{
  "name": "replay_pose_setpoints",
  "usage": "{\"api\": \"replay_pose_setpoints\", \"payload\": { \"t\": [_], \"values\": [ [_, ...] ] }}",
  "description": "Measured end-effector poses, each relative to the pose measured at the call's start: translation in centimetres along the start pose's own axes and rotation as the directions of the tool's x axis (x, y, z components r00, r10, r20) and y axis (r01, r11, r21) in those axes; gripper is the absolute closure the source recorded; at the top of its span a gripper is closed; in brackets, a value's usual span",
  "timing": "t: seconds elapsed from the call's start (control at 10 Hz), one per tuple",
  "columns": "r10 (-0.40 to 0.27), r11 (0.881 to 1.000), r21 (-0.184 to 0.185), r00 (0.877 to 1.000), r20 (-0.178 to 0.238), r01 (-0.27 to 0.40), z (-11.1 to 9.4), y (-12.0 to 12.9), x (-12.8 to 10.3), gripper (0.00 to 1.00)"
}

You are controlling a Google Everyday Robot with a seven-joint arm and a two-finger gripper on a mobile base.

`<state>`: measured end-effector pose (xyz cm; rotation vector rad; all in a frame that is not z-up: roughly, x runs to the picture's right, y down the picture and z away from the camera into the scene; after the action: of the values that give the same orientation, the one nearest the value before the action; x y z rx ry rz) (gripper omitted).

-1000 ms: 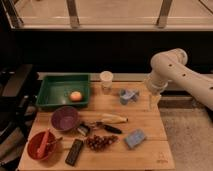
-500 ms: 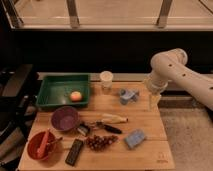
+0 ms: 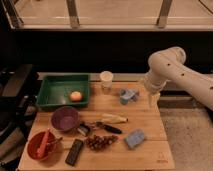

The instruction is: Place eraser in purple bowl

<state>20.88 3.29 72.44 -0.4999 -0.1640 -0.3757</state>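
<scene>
nothing has moved since the earlier frames: the white arm (image 3: 172,67) keeps the same bent pose over the desk's (image 3: 145,120) right rear part, and every object lies where it lay. the pincer (image 3: 152,98) hangs pointing down near the desk's right edge, just right of a small blue-grey object (image 3: 128,95), holding nothing that can be made out; it is spread open. the eraser (image 3: 74,152), a flat black block, lies on the wooden desk near the front edge, well apart from the pincer, between the red-orange bowl (image 3: 35,154) on its left and a bunch of dark grapes (image 3: 100,142) on its right. the purple bowl (image 3: 64,118) stands upright just behind the eraser and looks empty. a red utensil (image 3: 44,142) leans in the red-orange bowl. behind the purple bowl sits the green tray (image 3: 52,92) with a small round orange thing (image 3: 75,96) in it. a pale cup (image 3: 106,79) stands to the right of the tray at the back. in the middle of the desk lie a black-handled knife (image 3: 107,126) and, just behind it, a pale elongated item (image 3: 115,118). a light-blue block (image 3: 135,138) rests toward the front right, near the grapes.
</scene>
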Motion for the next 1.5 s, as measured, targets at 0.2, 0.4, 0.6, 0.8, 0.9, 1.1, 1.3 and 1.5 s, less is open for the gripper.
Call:
{"api": "replay_pose_setpoints", "payload": {
  "t": [0.2, 0.4, 0.6, 0.8, 0.9, 1.1, 1.3, 1.5],
  "values": [
    [-0.156, 0.988, 0.001, 0.988, 0.019, 0.156, 0.4, -0.4, -3.9, 0.2],
    [-0.289, 0.957, 0.01, 0.953, 0.095, 0.289, 1.1, -0.9, -9.5, 0.2],
    [-0.328, 0.942, -0.005, 0.924, 0.197, 0.335, 2.0, -0.8, -13.9, 0.2],
    [-0.374, 0.914, -0.026, 0.867, 0.33, 0.405, 2.4, 0.6, -18.4, 0.2],
    [-0.381, 0.909, -0.027, 0.856, 0.351, 0.416, 2.3, 0.9, -19.1, 0.2],
    [-0.379, 0.91, -0.028, 0.856, 0.351, 0.415, 2.3, 0.9, -19.0, 0.2],
    [-0.364, 0.916, -0.026, 0.855, 0.368, 0.401, 2.4, 0.9, -19.1, 0.2],
    [-0.328, 0.928, -0.026, 0.849, 0.414, 0.371, 3.7, 1.3, -20.6, 0.2]
  ]
}}
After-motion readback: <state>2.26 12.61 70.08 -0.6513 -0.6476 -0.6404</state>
